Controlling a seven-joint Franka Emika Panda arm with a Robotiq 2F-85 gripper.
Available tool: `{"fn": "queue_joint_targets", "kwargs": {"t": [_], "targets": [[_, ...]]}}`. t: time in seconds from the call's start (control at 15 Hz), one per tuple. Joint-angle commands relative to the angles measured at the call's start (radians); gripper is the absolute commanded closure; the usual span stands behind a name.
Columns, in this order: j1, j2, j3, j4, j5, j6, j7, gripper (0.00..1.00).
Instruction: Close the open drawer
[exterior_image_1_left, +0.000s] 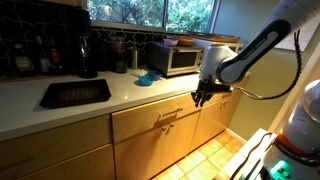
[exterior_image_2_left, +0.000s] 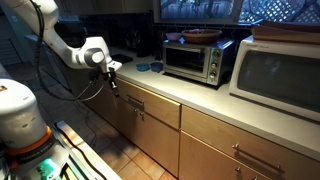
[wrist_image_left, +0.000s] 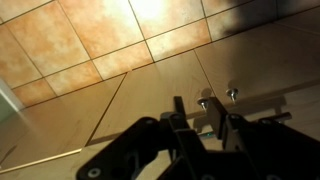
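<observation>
The wide light-wood drawer (exterior_image_1_left: 160, 125) with a slim metal bar handle (exterior_image_1_left: 168, 118) sits under the counter and also shows in an exterior view (exterior_image_2_left: 140, 108). Its front looks about level with the neighbouring fronts, and no contents show. My gripper (exterior_image_1_left: 201, 97) hangs at the counter edge by the drawer's upper corner in both exterior views (exterior_image_2_left: 113, 80). In the wrist view its two dark fingers (wrist_image_left: 197, 112) are apart and hold nothing. They point down along a wooden front (wrist_image_left: 150, 100), with two metal door knobs (wrist_image_left: 203, 103) just past the tips.
A toaster oven (exterior_image_1_left: 175, 58) and a blue dish (exterior_image_1_left: 146, 78) stand on the counter (exterior_image_1_left: 120, 95) behind the gripper. A dark tray (exterior_image_1_left: 75, 93) is further along. A large microwave (exterior_image_2_left: 280, 75) stands on the counter. The tiled floor (wrist_image_left: 90, 40) lies below.
</observation>
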Motion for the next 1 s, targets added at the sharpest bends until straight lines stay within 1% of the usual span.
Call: {"fn": "queue_joint_targets", "kwargs": {"t": [0.0, 0.07, 0.13, 0.2, 0.27, 0.33, 0.4, 0.47, 0.53, 0.6, 0.73, 0.93], "targets": [[-0.041, -0.245, 0.109, -0.068, -0.078, -0.207, -0.018, 0.36], [-0.029, -0.288, 0.128, -0.063, -0.055, -0.275, -0.055, 0.29], [-0.020, -0.277, 0.150, 0.005, -0.039, -0.365, -0.090, 0.22], [-0.004, -0.318, 0.161, 0.002, -0.022, -0.418, -0.139, 0.13], [0.006, -0.353, 0.170, 0.005, -0.007, -0.471, -0.178, 0.07], [0.018, -0.418, 0.168, -0.044, 0.001, -0.485, -0.225, 0.00], [0.022, -0.452, 0.173, -0.053, -0.006, -0.489, -0.263, 0.00], [0.025, -0.428, 0.176, 0.005, -0.001, -0.515, -0.309, 0.00], [0.034, -0.443, 0.169, 0.001, -0.003, -0.490, -0.375, 0.00], [-0.006, -0.408, 0.198, 0.003, -0.008, -0.478, -0.294, 0.00], [0.002, -0.433, 0.196, 0.008, -0.006, -0.478, -0.351, 0.00], [0.004, -0.436, 0.195, 0.008, -0.006, -0.478, -0.367, 0.00]]}}
